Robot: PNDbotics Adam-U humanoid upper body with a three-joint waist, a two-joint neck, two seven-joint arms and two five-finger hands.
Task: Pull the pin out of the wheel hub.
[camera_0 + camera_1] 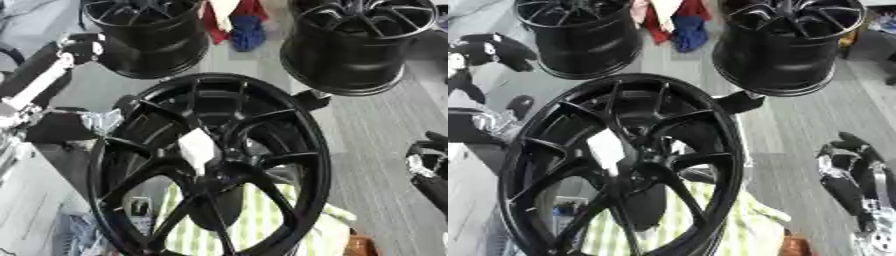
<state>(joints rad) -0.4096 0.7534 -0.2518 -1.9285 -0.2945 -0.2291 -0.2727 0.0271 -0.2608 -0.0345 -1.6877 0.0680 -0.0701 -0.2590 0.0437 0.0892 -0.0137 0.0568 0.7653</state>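
Wheel hub [214, 165], black and many-spoked, lying face up in the middle of view, likely propped on a support so the centre faces the camera; left hand open beside its left rim. Pin not made out; only a white patch [198, 147] beside the centre. Right hand [846, 150] idle, well clear at right, fingers relaxed; no readable writing anywhere.

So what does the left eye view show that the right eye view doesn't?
Left eye only: the left arm in full, running down to the wheel. Right eye only: more of the right hand, down its side at the picture's right. Both: the wheel, a pale piece near its hub, two rims behind.
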